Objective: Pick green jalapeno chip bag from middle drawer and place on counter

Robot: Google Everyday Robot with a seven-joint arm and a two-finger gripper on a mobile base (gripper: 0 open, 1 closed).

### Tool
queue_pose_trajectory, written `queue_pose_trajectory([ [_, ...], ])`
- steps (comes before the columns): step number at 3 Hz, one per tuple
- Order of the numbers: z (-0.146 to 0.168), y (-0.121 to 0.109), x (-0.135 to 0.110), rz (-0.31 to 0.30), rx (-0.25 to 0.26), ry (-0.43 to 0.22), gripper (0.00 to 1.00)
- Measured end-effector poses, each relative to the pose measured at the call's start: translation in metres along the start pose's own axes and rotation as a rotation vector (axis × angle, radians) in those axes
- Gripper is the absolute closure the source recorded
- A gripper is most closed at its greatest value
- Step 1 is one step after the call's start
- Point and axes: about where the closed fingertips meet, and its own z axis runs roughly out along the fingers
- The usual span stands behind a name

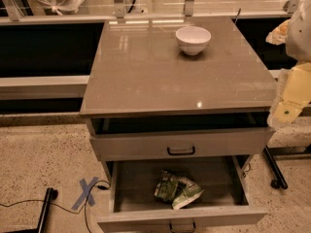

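Note:
The green jalapeno chip bag lies crumpled in the pulled-out middle drawer, about midway across and near the front wall. The drawer's dark bar handle shows at the bottom edge. The counter is a glossy grey-brown slab above the drawers. My gripper, pale yellow and white, hangs at the right edge of the view, beside the counter's front right corner. It is well above and to the right of the bag and holds nothing that I can see.
A white bowl stands at the back right of the counter. A closed drawer sits above the open one. Cables, a blue tape cross and a dark stand leg lie on the floor. A railing runs behind.

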Motion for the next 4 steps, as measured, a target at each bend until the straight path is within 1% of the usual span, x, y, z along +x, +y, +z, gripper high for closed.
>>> queue_pose_trajectory([
  [1, 0.000, 0.000, 0.000, 0.000, 0.000, 0.000, 0.00],
  [2, 0.041, -0.001, 0.000, -0.077, -0.058, 0.027, 0.00],
  [3, 0.118, 0.016, 0.013, -0.171, -0.180, -0.038, 0.00],
  [4, 0.132, 0.024, 0.038, -0.162, -0.144, -0.177, 0.00],
])
